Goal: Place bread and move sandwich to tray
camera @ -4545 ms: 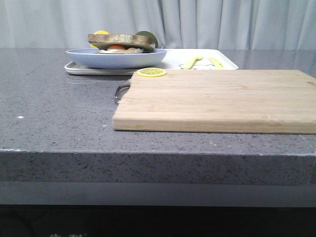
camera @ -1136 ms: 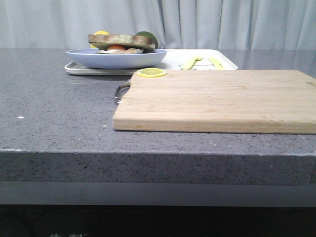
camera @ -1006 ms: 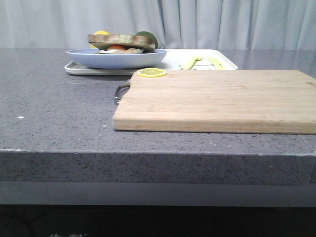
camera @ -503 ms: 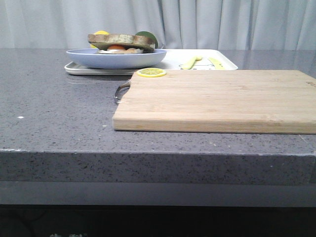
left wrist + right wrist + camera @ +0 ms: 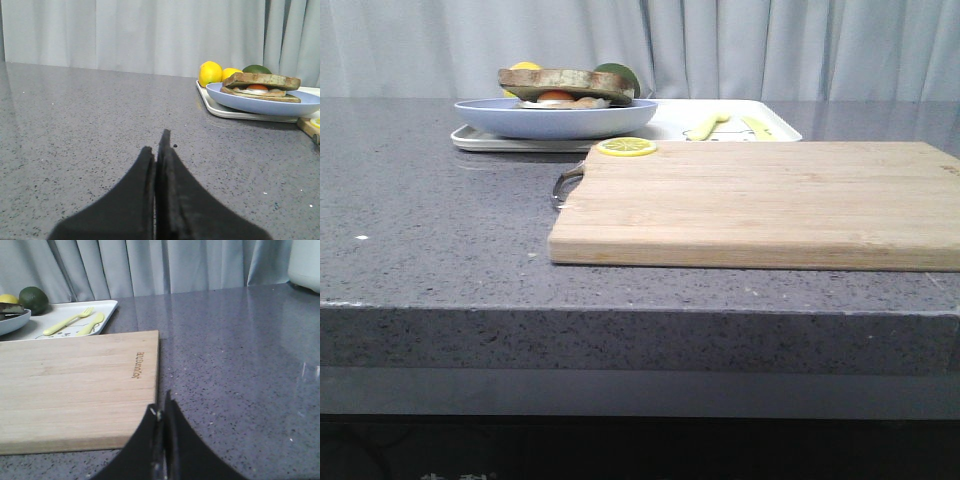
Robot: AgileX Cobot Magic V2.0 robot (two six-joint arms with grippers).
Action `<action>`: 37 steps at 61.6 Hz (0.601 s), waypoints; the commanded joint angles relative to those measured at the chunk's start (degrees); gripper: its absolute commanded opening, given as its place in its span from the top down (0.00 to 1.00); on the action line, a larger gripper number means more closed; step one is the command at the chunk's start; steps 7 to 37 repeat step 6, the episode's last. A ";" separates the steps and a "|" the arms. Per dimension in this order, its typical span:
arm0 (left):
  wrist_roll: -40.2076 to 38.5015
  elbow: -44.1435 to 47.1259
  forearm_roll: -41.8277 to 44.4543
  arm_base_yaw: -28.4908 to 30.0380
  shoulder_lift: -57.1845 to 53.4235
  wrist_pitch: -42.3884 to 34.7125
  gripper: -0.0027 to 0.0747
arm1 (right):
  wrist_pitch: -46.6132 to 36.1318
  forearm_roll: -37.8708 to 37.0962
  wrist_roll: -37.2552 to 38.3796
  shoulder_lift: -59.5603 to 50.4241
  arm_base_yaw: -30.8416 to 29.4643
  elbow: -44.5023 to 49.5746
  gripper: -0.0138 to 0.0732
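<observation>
Left hand (image 5: 159,150) fingers pressed together, nothing between them, low over grey tabletop (image 5: 90,120). Well apart: sandwich (image 5: 261,86) on blue plate (image 5: 260,103), plate on white tray (image 5: 220,107). Two lemons (image 5: 210,73) and avocado (image 5: 256,69) behind.

soft, even light; faint glare on the countertop (image 5: 240,340); close black fingers (image 5: 150,200) slightly blurred.

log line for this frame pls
phase: done, idle | sandwich: on blue plate on tray | cutting board: lemon slice only | left gripper: shut, empty | right gripper: shut, empty
</observation>
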 commanded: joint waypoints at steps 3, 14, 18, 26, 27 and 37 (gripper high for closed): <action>-0.06 0.18 -0.47 0.03 -1.16 -4.60 0.99 | -4.78 -0.87 -0.04 -1.06 -0.19 -0.16 0.92; -0.06 0.18 -0.47 0.03 -1.16 -4.60 0.99 | -4.78 -0.87 -0.04 -1.06 -0.19 -0.16 0.92; -0.06 0.18 -0.47 0.03 -1.16 -4.60 0.99 | -4.78 -0.87 -0.04 -1.06 -0.19 -0.16 0.92; -0.06 0.18 -0.47 0.03 -1.16 -4.60 0.99 | -4.78 -0.87 -0.04 -1.06 -0.19 -0.16 0.92; -0.06 0.18 -0.47 0.03 -1.16 -4.60 0.99 | -4.78 -0.87 -0.04 -1.06 -0.19 -0.16 0.92; -0.06 0.18 -0.47 0.03 -1.16 -4.60 0.99 | -4.78 -0.87 -0.04 -1.06 -0.19 -0.16 0.92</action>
